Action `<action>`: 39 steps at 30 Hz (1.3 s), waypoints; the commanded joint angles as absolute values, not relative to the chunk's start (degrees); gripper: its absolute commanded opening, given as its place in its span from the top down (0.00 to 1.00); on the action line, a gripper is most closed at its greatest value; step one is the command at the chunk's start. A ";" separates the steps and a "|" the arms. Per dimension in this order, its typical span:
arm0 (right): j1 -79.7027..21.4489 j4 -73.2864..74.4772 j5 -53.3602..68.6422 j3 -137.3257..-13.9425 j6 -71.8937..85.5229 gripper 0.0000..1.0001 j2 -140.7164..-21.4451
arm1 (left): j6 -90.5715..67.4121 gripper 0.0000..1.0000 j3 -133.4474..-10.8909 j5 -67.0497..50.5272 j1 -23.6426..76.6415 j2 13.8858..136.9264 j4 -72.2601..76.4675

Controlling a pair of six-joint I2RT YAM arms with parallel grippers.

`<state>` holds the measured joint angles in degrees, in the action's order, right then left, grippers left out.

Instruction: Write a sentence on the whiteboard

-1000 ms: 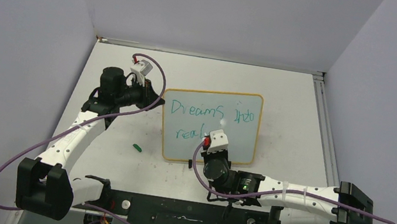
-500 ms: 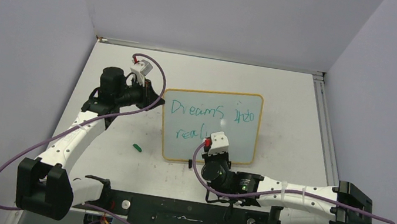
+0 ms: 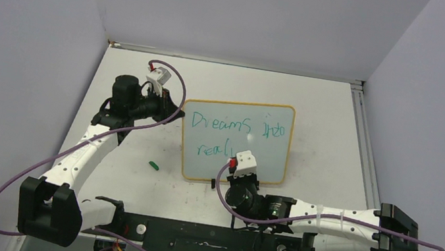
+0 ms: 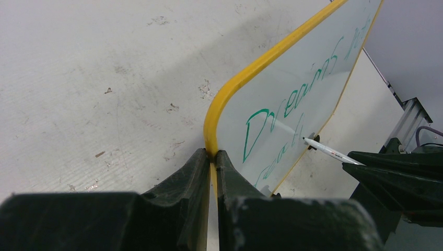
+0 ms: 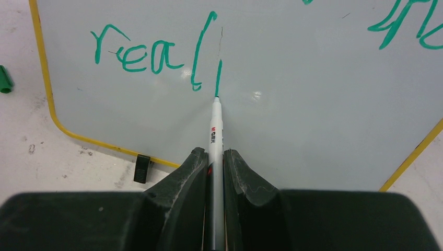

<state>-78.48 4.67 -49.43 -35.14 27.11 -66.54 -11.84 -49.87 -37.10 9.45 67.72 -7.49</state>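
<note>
since a second ago the right arm has drawn back a little toward the near edge of the table, and the top view now shows more of the second line of writing, past "rea" to a tall "l".

the right gripper is clenched on a slim white marker, one finger on each side of the barrel. the marker's tip touches the whiteboard at the foot of a short green upright stroke just right of the "l".

the sentence is in green, in two lines. the upper line reads roughly "dreams into". the lower line so far reads "real" plus that short stroke.

the whiteboard sits in the middle of the table, between the two arms, its writing facing the right arm. from the left wrist view it rises off the table rather than lying flat. how steeply it leans i cannot tell.

the left gripper is closed on the board's yellow frame at its left edge, just below the rounded upper corner, with a finger on each face.

a small black clip foot sits at the board's near edge, resting on the table. a green marker cap lies on the table just left of the board's lower left corner, apart from it.
</note>
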 commanded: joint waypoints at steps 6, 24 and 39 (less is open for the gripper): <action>-77.67 -2.27 -51.89 -38.91 20.64 0.95 -65.61 | -12.57 1.00 -51.15 -38.80 10.19 66.47 -5.89; -73.74 -9.34 -48.56 -38.19 15.82 0.95 -67.28 | -12.57 1.00 -51.15 -38.87 10.15 66.57 -5.89; -72.78 -7.27 -47.90 -37.01 16.67 0.95 -65.39 | -12.74 1.00 -51.04 -38.94 10.15 66.59 -5.80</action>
